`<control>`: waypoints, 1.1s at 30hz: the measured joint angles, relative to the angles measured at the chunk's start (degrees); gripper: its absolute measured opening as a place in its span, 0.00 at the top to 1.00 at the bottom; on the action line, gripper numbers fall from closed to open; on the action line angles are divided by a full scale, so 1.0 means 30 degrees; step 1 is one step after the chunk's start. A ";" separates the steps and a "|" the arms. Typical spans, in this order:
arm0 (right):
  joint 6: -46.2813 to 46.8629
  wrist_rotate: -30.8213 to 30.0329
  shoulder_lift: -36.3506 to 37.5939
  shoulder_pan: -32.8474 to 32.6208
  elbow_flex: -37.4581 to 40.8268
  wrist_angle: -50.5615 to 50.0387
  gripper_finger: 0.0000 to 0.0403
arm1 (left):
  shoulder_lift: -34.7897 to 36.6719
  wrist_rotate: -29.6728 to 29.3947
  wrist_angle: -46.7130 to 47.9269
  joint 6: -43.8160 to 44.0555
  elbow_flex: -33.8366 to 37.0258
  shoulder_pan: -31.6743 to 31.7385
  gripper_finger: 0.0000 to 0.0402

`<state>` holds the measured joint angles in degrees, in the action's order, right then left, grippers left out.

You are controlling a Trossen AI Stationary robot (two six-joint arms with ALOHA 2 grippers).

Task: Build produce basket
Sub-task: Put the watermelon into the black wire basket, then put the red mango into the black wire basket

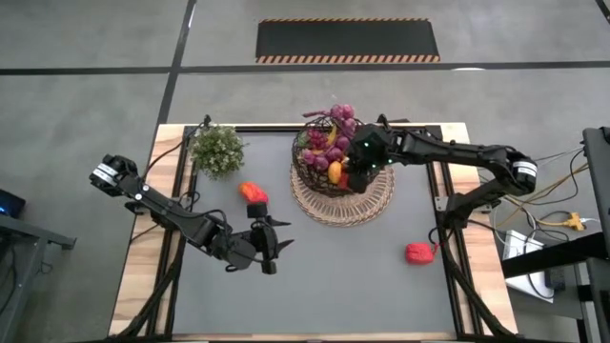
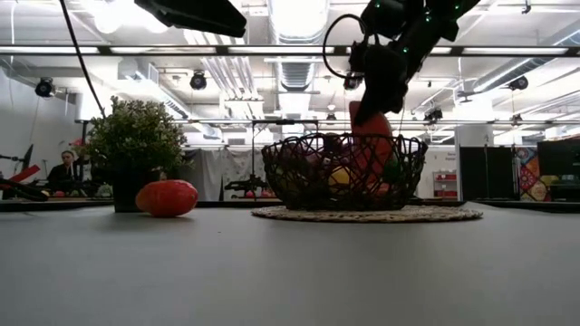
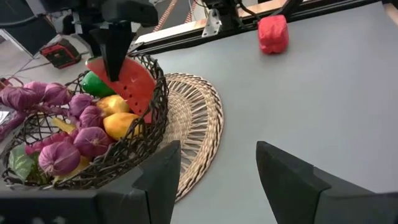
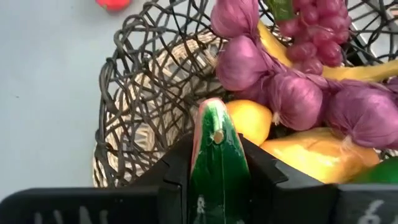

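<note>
The dark wire basket (image 1: 319, 181) stands on a round woven mat (image 1: 367, 205) and holds purple bulbs on a string (image 3: 74, 134), grapes (image 4: 314, 37), a banana (image 4: 354, 71), a yellow-orange fruit (image 3: 121, 123) and a green one (image 3: 96, 84). My right gripper (image 1: 360, 164) is over the basket's right side, shut on a watermelon slice (image 3: 134, 87). My left gripper (image 1: 276, 240) hovers open over the table, left of the mat and near of it. One red pepper (image 1: 253, 193) lies left of the basket, and another (image 1: 419, 252) lies near the right edge. My right gripper pinches the watermelon slice between its two fingers (image 4: 177, 168), which sit on its flat sides close to the green rind (image 4: 217, 155). They come from above, pointing down. The slice stands upright on edge, its lower part inside the basket by the wall (image 3: 158, 93). Whether it rests on the fruit, I cannot tell.
A bushy green plant (image 1: 217, 150) stands at the far left of the table. Bare grey table (image 1: 334, 286) spreads on the near side of the mat. Black frame rails (image 1: 440, 191) run along the table's sides.
</note>
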<state>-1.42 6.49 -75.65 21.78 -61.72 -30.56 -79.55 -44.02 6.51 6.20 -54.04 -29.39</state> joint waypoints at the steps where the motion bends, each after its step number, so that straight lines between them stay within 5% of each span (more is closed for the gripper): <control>1: 0.0006 0.0012 -0.0081 -0.0005 -0.0012 0.0011 0.79 | 0.0000 0.0003 0.0013 0.0212 0.0007 -0.0007 0.52; 19: 0.0774 -0.0010 -0.0863 -0.0044 -0.0012 -0.0002 0.45 | 0.0000 0.0009 0.0035 0.0313 0.0014 -0.0729 0.52; 33: 0.1532 -0.0094 -0.0856 -0.0044 -0.0431 0.0515 0.43 | 0.0000 0.0010 0.0024 0.0324 0.0014 -0.0721 0.52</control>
<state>3.18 6.21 -78.22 21.65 -63.02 -29.02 -79.55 -43.99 6.58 7.17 -54.00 -31.55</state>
